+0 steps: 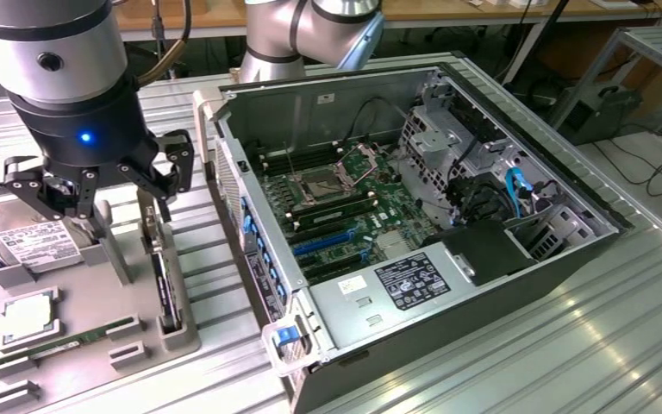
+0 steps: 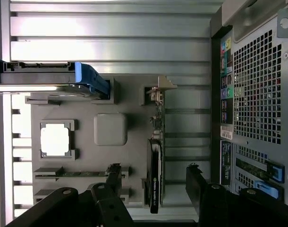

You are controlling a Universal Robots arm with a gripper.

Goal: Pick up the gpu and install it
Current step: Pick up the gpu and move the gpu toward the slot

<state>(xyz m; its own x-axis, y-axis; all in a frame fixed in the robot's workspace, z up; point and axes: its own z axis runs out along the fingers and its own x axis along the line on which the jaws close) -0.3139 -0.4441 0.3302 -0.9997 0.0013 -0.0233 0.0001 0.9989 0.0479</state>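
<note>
While the hand (image 1: pixel 103 197) hangs spread above the gpu (image 1: pixel 168 289), its edge lettering can be read.

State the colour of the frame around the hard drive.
The frame is blue, clearest in the wrist view.

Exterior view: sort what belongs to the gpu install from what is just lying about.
Job in hand:
- gpu, standing on edge in the grey holder
- gripper, open, over the gpu
- open computer case

Lying about:
- hard drive
- processor chip
- memory stick
</note>
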